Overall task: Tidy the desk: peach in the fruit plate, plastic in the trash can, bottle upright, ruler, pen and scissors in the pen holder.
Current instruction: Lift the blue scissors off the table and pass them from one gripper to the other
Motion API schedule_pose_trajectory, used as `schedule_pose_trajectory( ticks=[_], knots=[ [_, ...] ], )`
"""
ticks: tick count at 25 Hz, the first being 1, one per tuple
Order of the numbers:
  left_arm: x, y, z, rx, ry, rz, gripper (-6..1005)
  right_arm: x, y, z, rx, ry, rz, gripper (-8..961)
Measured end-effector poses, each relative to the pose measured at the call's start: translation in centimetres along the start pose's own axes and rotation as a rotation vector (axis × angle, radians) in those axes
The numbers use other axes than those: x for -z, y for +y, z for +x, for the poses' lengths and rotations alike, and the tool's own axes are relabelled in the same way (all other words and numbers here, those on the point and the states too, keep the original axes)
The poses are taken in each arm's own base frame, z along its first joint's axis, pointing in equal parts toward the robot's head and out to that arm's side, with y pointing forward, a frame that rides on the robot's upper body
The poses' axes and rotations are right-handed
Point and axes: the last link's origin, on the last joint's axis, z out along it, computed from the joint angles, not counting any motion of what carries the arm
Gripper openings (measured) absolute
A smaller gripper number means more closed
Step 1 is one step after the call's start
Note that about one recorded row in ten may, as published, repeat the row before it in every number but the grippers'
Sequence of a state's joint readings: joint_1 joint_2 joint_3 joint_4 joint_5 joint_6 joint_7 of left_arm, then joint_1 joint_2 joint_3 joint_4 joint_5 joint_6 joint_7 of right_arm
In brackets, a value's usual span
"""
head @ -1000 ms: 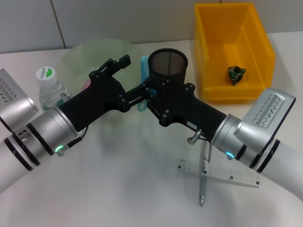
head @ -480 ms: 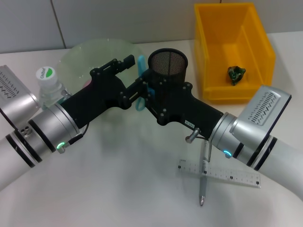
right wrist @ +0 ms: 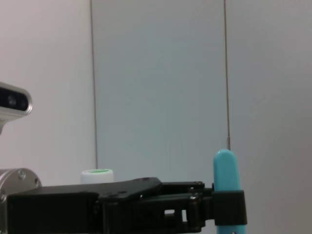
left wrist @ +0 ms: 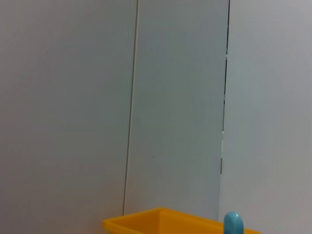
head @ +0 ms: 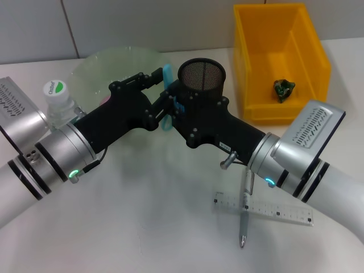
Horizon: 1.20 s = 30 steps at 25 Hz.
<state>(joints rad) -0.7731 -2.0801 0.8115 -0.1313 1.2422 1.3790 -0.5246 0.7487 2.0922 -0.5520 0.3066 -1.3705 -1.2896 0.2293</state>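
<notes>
White desk holds one ruler and one pen.

Lots of things are hidden behind the two black arms.

Only the blue handle of the scissors pokes out; the blades are covered. The pink peach is nearly all hidden on the fruit plate. The bottle shows just its cap and shoulder. The pen top slips under the right arm. Both arms run off the picture's edge.
</notes>
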Motion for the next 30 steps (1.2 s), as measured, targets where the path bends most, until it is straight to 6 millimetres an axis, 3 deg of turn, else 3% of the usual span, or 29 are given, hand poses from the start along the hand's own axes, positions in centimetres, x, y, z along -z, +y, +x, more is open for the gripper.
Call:
schedule_pose_trajectory(
  ticks=[4, 9, 24, 30],
  knots=[
    [-0.02, -0.05, 0.05, 0.0, 0.001, 0.0, 364, -0.05, 0.14, 0.02, 0.007, 0.0, -0.001, 293],
    [-0.03, -0.08, 0.08, 0.0, 0.002, 0.0, 235, -0.11, 0.14, -0.03, 0.006, -0.002, 0.0, 294],
    [-0.14, -0.11, 0.19, 0.003, 0.004, -0.003, 208, -0.14, 0.2, -0.02, 0.009, 0.0, -0.006, 298],
    [-0.15, -0.08, 0.25, 0.003, 0.008, -0.005, 102, -0.32, 0.12, -0.03, 0.014, 0.006, -0.006, 299]
  ],
)
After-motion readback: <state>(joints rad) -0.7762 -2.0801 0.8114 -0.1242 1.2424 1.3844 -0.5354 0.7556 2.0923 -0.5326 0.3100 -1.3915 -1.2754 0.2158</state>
